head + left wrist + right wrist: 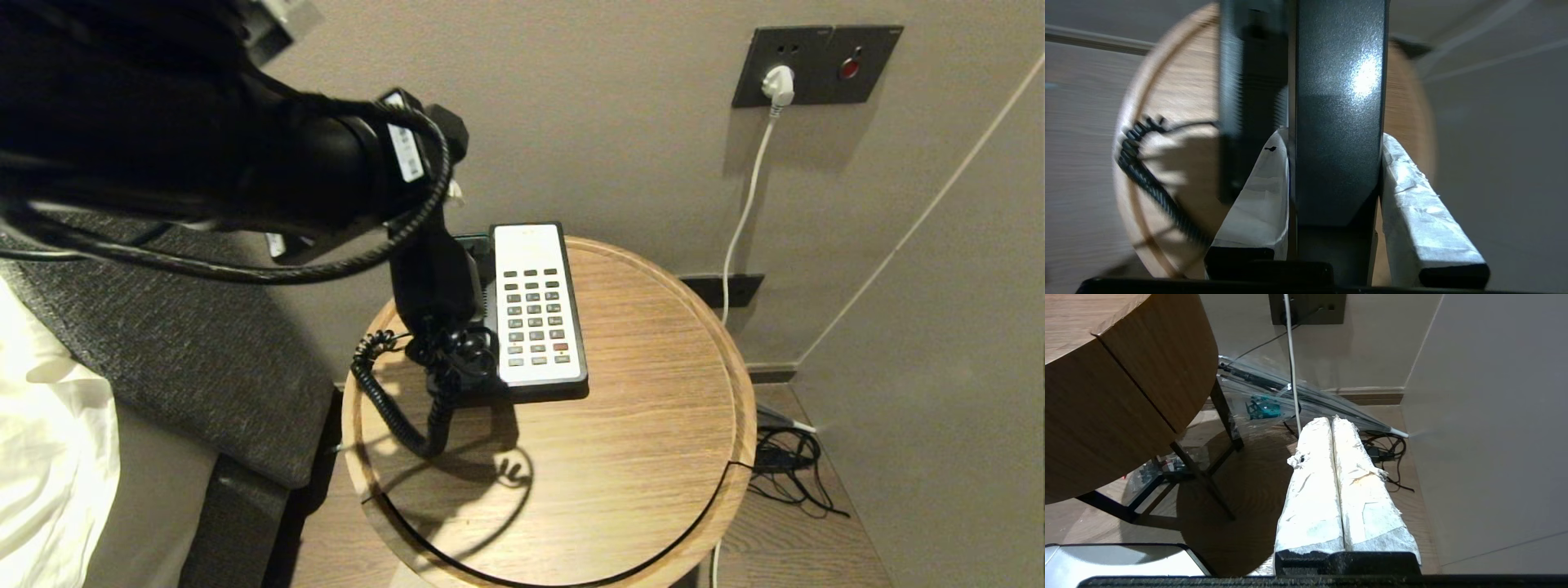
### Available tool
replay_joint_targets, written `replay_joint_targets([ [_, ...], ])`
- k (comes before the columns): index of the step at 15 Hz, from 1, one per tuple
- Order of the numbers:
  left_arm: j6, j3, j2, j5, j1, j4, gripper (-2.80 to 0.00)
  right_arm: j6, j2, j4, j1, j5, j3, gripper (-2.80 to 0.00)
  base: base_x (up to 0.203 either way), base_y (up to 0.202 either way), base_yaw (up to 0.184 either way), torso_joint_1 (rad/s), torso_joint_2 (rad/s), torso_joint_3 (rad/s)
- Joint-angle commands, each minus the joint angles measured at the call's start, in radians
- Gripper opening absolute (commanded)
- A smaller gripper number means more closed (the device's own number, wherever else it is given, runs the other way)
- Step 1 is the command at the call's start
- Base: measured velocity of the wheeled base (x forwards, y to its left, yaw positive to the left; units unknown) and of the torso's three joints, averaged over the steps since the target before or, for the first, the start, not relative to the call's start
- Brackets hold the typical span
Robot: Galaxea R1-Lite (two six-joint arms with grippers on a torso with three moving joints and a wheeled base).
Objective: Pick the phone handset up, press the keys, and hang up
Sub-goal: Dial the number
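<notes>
I am gripping the phone handset [1339, 122] in my left tool [1331, 183] — its taped fingers [1421, 212] are pressing against both sides of the black bar. The handset is hanging lifted above the left part of the phone base [535, 306], clear of its cradle, its lower end pointing down toward the round wooden tabletop [637, 457]. The coiled cord [392, 400] is looping from that end down over the wood — sagging near the tabletop's left edge. My right tool [1333, 477] is resting low beside the tabletop, over the floor, its padded fingers pressed flat together and holding nothing.
</notes>
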Motion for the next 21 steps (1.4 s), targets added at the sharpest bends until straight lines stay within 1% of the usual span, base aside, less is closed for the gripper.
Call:
replay_joint_targets([
  [1, -0.024, 0.020, -0.170, -0.075, -0.006, 0.005, -2.80, 0.000, 0.000, 0.000, 0.000, 0.001, 0.000, -2.80, 0.000, 0.000, 0.000, 0.000, 0.00, 0.000],
  [2, -0.028, 0.038, -0.226, -0.122, -0.006, 0.005, -2.80, 0.000, 0.000, 0.000, 0.000, 0.001, 0.000, -2.80, 0.000, 0.000, 0.000, 0.000, 0.00, 0.000],
  [3, -0.030, 0.060, -0.274, -0.183, -0.005, 0.005, -2.80, 0.000, 0.000, 0.000, 0.000, 0.001, 0.000, -2.80, 0.000, 0.000, 0.000, 0.000, 0.00, 0.000],
  [4, -0.034, 0.096, -0.327, -0.266, 0.000, 0.005, -2.80, 0.000, 0.000, 0.000, 0.000, 0.001, 0.000, -2.80, 0.000, 0.000, 0.000, 0.000, 0.00, 0.000],
  [5, -0.041, 0.151, -0.377, -0.341, 0.007, 0.005, -2.80, 0.000, 0.000, 0.000, 0.000, 0.001, 0.000, -2.80, 0.000, 0.000, 0.000, 0.000, 0.00, 0.000],
  [7, -0.072, 0.266, -0.454, -0.435, 0.027, -0.001, -2.80, 0.000, 0.000, 0.000, 0.000, 0.001, 0.000, -2.80, 0.000, 0.000, 0.000, 0.000, 0.00, 0.000],
  [9, -0.125, 0.353, -0.507, -0.596, 0.088, -0.009, -2.80, 0.000, 0.000, 0.000, 0.000, 0.000, 0.000, -2.80, 0.000, 0.000, 0.000, 0.000, 0.00, 0.000],
  [10, -0.138, 0.399, -0.527, -0.663, 0.125, -0.020, -2.80, 0.000, 0.000, 0.000, 0.000, 0.001, 0.000, -2.80, 0.000, 0.000, 0.000, 0.000, 0.00, 0.000],
  [11, -0.144, 0.449, -0.537, -0.698, 0.171, -0.059, -2.80, 0.000, 0.000, 0.000, 0.000, 0.001, 0.000, -2.80, 0.000, 0.000, 0.000, 0.000, 0.00, 0.000],
  [12, -0.150, 0.500, -0.545, -0.720, 0.215, -0.126, -2.80, 0.000, 0.000, 0.000, 0.000, 0.001, 0.000, -2.80, 0.000, 0.000, 0.000, 0.000, 0.00, 0.000],
  [13, -0.163, 0.547, -0.556, -0.745, 0.261, -0.215, -2.80, 0.000, 0.000, 0.000, 0.000, 0.001, 0.000, -2.80, 0.000, 0.000, 0.000, 0.000, 0.00, 0.000],
  [14, -0.194, 0.580, -0.574, -0.786, 0.296, -0.264, -2.80, -0.007, 0.000, 0.009, 0.000, 0.003, -0.002, -2.80, 0.000, 0.000, 0.000, 0.000, 0.00, 0.000],
  [15, -0.221, 0.596, -0.590, -0.814, 0.319, -0.281, -2.80, -0.011, 0.000, 0.001, 0.000, 0.004, -0.001, -2.80, 0.000, 0.000, 0.000, 0.000, 0.00, 0.000],
  [16, -0.226, 0.604, -0.599, -0.825, 0.341, -0.287, -2.80, 0.003, 0.000, 0.000, 0.000, 0.001, 0.000, -2.80, 0.000, 0.000, 0.000, 0.000, 0.00, 0.000],
  [17, -0.227, 0.605, -0.603, -0.826, 0.367, -0.296, -2.80, -0.003, 0.000, 0.000, 0.000, 0.002, 0.000, -2.80, 0.000, 0.000, 0.000, 0.000, 0.00, 0.000],
  [20, -0.232, 0.627, -0.597, -0.836, 0.446, -0.372, -2.80, 0.004, 0.000, 0.000, 0.000, 0.001, 0.000, -2.80, 0.000, 0.000, 0.000, 0.000, 0.00, 0.000],
  [21, -0.243, 0.635, -0.591, -0.851, 0.471, -0.390, -2.80, 0.014, 0.000, 0.000, 0.000, 0.001, -0.001, -2.80, 0.000, 0.000, 0.000, 0.000, 0.00, 0.000],
])
